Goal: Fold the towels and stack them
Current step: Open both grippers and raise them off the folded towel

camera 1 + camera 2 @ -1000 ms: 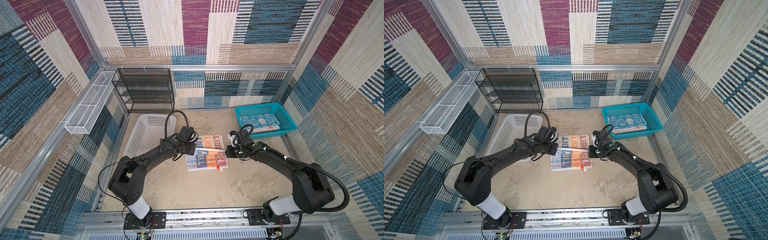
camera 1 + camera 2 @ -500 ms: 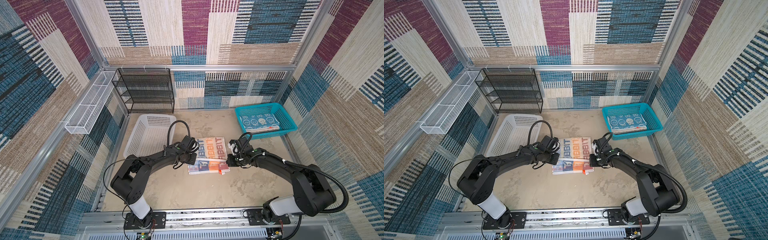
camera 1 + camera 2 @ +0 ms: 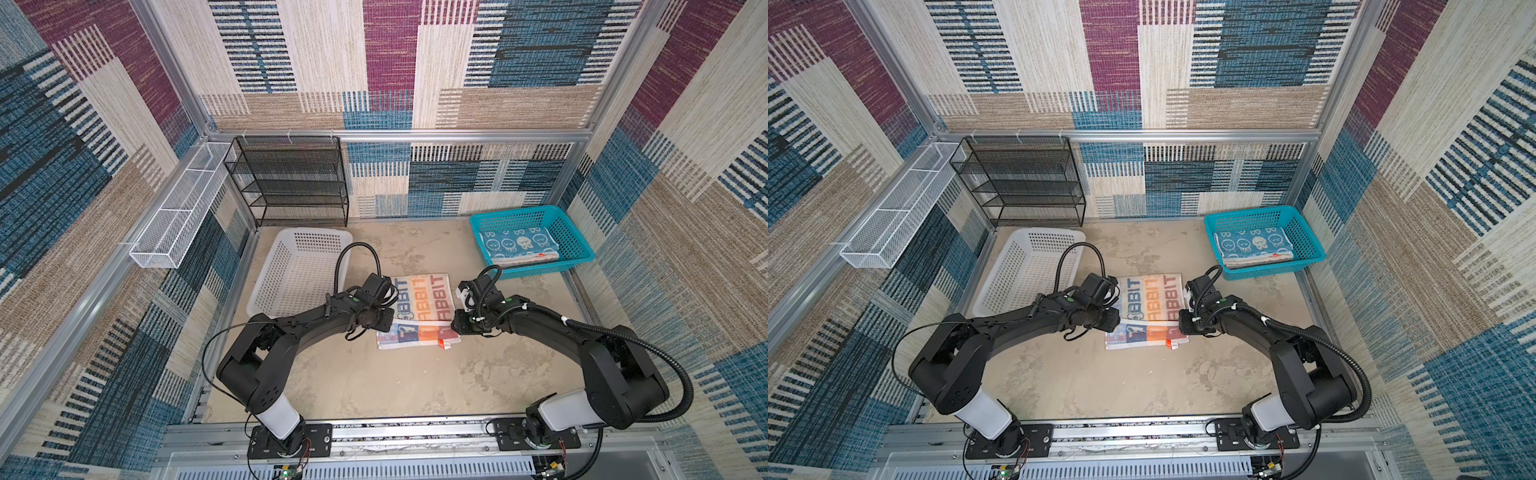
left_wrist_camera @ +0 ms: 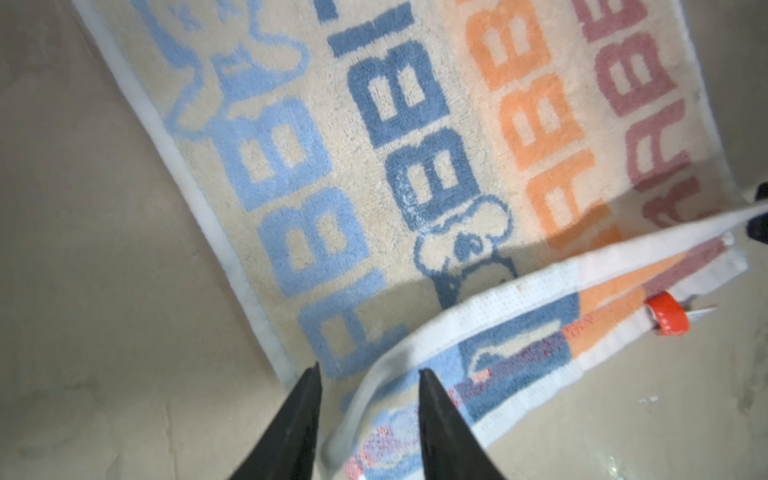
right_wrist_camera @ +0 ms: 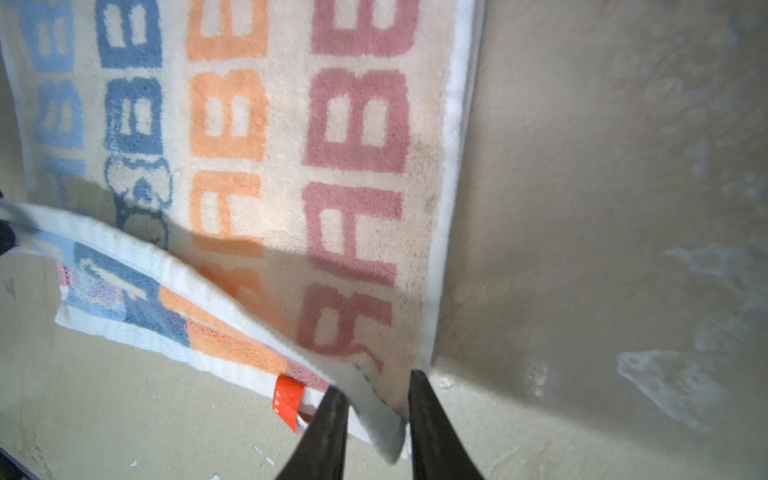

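Well, the lettered towel (image 3: pixel 419 309) lies on the table (image 3: pixel 374 386) between my arms, its far edge folded over toward the near one. It looks light and limp, best pinched at the hemmed corners. My left gripper (image 4: pixel 368 374) stands half open around the hem, and my right gripper (image 5: pixel 376 382) is narrowly parted about the other corner. The white basket (image 3: pixel 282 266) sits close on the left. The teal basket (image 3: pixel 569 237) is well apart on the right.

The lettered towel (image 3: pixel 428 297) is cream with rows of light-blue, dark-blue, orange and pink letters, white-hemmed, with a red tag (image 4: pixel 665 318). The folded towel (image 3: pixel 517 245) is blue with white rabbit faces, in a teal perforated basket (image 3: pixel 575 243)
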